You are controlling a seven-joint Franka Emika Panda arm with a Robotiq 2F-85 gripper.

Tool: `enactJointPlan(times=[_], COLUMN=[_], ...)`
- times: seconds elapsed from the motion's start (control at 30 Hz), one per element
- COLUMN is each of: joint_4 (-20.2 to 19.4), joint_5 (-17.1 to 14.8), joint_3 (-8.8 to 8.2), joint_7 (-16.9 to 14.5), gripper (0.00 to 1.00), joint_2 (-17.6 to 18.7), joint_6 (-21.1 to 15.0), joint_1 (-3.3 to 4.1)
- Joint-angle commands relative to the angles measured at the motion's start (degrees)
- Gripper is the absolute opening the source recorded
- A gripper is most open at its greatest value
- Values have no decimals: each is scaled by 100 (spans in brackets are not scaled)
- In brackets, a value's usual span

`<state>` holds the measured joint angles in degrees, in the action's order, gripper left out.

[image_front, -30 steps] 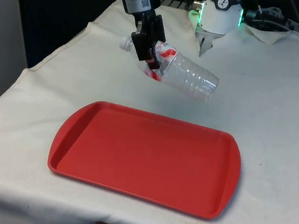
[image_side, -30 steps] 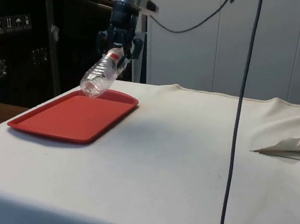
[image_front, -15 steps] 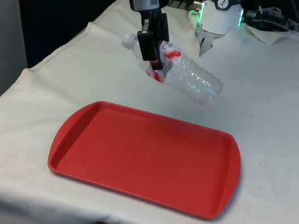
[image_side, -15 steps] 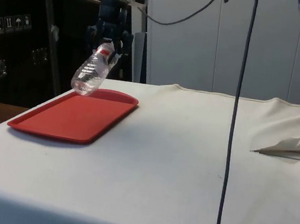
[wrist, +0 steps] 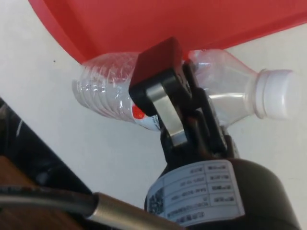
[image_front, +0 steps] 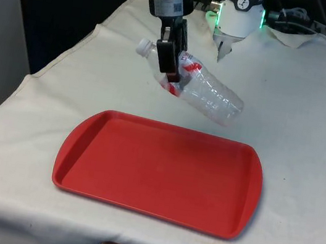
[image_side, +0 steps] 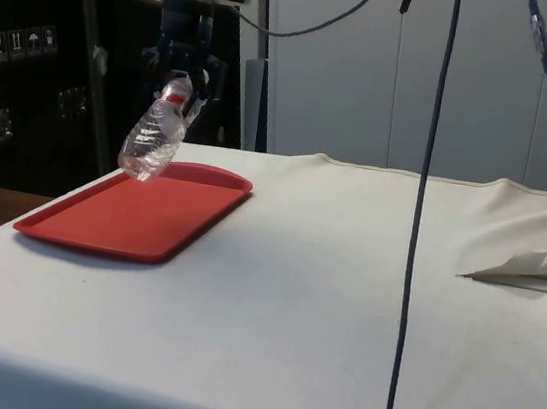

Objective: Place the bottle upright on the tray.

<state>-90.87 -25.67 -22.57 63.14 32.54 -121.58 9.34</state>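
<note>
Briefly, held bottle vs tray, key relation only.
Gripper [image_front: 173, 67]: black fingers clamped on a clear plastic bottle [image_front: 202, 91] nr its red-label shoulder, just below the white cap [image_front: 143, 46].
Bottle position: in air, off the cloth, above the red tray [image_front: 85, 140], toward its far edge; not touching it.
Long axis: tilted, closer to lying than upright; cap up twd front view's left, base lower twd front view's right.
Side view: bottle [image_side: 155, 133] hung slanted, base nearest tray's far end.
Judgement: base needs swinging under the cap before lowering onto tray.
</note>
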Motion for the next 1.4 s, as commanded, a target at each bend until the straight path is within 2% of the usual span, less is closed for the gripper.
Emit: enactJointPlan(times=[0.0, 0.07, 0.1, 0.37, 0.4, 0.43, 0.7, 0.73, 0.77, 0.97, 1.0, 1.03, 1.3, 1.33, 1.37], joint_4=[40, 69, 115, 367, 321, 395, 619, 573, 636, 773, 739, 796, 963, 928, 980], joint_5=[74, 160, 223, 642, 584, 688, 1117, 1071, 1163, 1484, 1455, 1530, 1960, 1948, 2005], joint_3=[-23, 23, -6, -6, 29, -11, -11, 29, -6, -11, 29, -11, -6, 34, 0], joint_7=[86, 97, 172, 395, 327, 418, 613, 550, 630, 768, 710, 785, 985, 928, 1014], gripper=[14, 14, 14, 14, 14, 14, 14, 14, 14, 14, 14, 14, 14, 14, 14], joint_2=[40, 34, 80, 252, 206, 269, 418, 384, 430, 527, 493, 539, 653, 619, 665], joint_6=[-52, -6, -52, -17, -6, -11, -6, -6, -6, 0, -6, 0, 6, 0, 0], joint_1=[40, 0, 34, 29, 0, 29, 29, 0, 29, 29, 0, 29, 57, 17, 63])
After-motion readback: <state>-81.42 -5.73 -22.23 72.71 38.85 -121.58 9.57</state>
